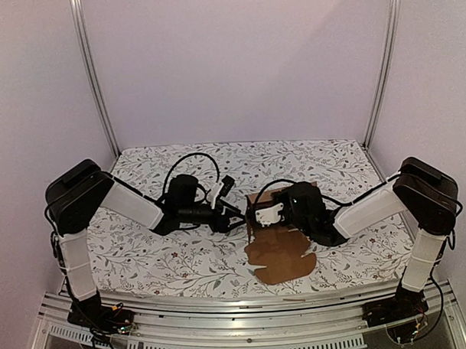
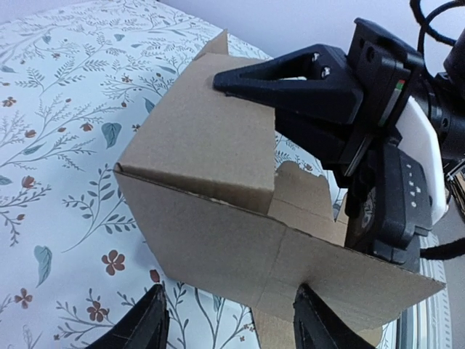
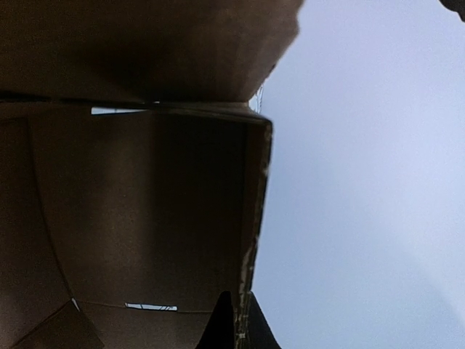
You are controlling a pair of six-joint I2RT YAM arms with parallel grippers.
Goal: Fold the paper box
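Note:
The paper box (image 1: 280, 253) is brown cardboard, partly folded, with one panel raised and flaps still flat on the table. In the left wrist view the box (image 2: 211, 182) shows a raised corner and a long flap sticking out to the right. My right gripper (image 2: 243, 78) pinches the top edge of the raised panel. In the right wrist view, the right gripper (image 3: 237, 323) is shut on that wall's thin edge, with the box's dark inside (image 3: 145, 203) to the left. My left gripper (image 2: 232, 323) is open just to the left of the box, and its right fingertip (image 2: 314, 313) meets the flap's lower edge.
The table is covered by a floral cloth (image 1: 182, 260). Plain walls and metal posts (image 1: 92, 80) close in the back and sides. The two arms meet near the middle, the left gripper (image 1: 236, 211) close to the right gripper (image 1: 259, 216).

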